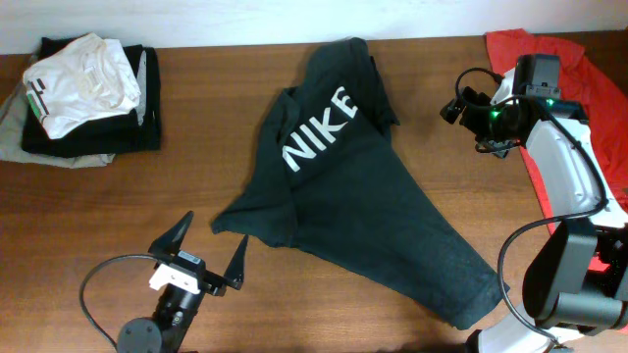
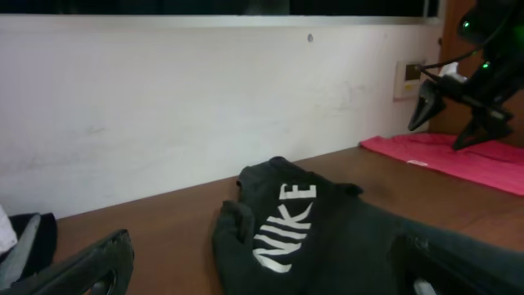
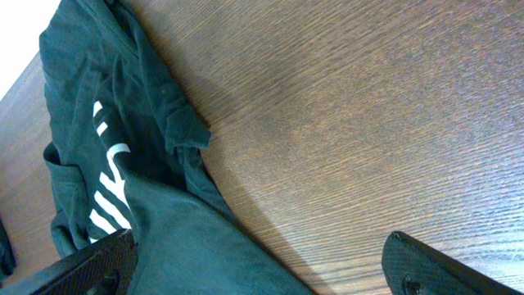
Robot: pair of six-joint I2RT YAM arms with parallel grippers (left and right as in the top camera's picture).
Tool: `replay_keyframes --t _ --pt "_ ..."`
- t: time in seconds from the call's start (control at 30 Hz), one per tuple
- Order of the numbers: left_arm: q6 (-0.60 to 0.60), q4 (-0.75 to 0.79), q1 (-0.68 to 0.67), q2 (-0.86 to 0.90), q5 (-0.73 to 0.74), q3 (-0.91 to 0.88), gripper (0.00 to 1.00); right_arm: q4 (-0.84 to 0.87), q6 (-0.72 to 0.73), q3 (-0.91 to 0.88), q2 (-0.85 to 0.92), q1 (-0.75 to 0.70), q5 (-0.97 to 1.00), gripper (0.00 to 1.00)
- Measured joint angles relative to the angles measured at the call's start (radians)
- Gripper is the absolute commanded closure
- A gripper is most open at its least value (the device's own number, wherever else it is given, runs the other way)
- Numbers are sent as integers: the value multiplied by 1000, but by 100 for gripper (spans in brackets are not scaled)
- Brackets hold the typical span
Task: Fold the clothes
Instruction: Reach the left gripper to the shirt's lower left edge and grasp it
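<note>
– While the black T-shirt (image 1: 343,206) lies rumpled across the middle of the table (image 1: 196,147), running from the back edge down to the front right, neither arm has hold of it. The left gripper (image 1: 216,232) is moving just off the bunched sleeve, jaws wide apart and empty.

– And the right gripper (image 2: 435,131) hovers over by the red T-shirt (image 1: 589,59), jaws spread too, nothing between them. So what's the smart play?

– Flatten first, I'd say. That cloth is twisted into a diagonal band, so a fold now would lock in the creases. Each arm should pinch one layer at an outer edge, one near the sleeve and one at the far hem, then draw apart to spread it.

– Shallow pinches, then, or the soft fabric drags along in a lump. Anything readable?

– Big white lettering (image 1: 319,127) on the chest: "NIKE", slanted and slightly creased. Nothing legible on the white folded garment (image 1: 83,78) stacked at the back left.
</note>
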Motion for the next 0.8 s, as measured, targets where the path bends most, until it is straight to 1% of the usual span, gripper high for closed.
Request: replay_keyframes --t 0.1,0.17,0.2,0.23,0.27,0.33,0.37,0.43,0.5,0.53,0.6,0.67,0.73,0.8 --pt "-3 -21 0 140 10 113 1 -3 0 0 0 0 0 1" --pt "-5 -108 -1 357 31 276 1 -5 0 0 -3 0 0 1" --pt "-7 -161 -1 420 44 332 1 -3 0 1 -6 0 0 1" --pt "-7 -213 -1 532 85 434 1 -2 0 1 -8 0 0 1" --pt "-8 -220 -1 623 134 509 1 -5 0 1 -9 0 0 1" --pt "-8 -166 -1 745 254 594 1 -3 0 1 -9 0 0 1" --pt "-8 -132 -2 819 349 640 1 -4 1 1 -9 0 0 1" --pt "-8 -232 -18 888 373 695 1 -2 0 1 -9 0 0 1" --pt "0 -383 -88 960 288 758 1 -3 0 1 -9 0 0 1" --pt "19 -508 -151 991 182 799 1 -3 0 1 -9 0 0 1" --pt "47 -666 -285 1055 -25 882 1 -3 0 1 -9 0 0 1" --pt "70 -697 -398 1111 -167 921 1 -3 0 1 -9 0 0 2" --pt "81 -731 -440 1143 -240 922 1 -3 1 1 -9 0 0 1" --pt "85 -737 -459 1201 -277 922 1 -3 0 1 -9 0 0 1"
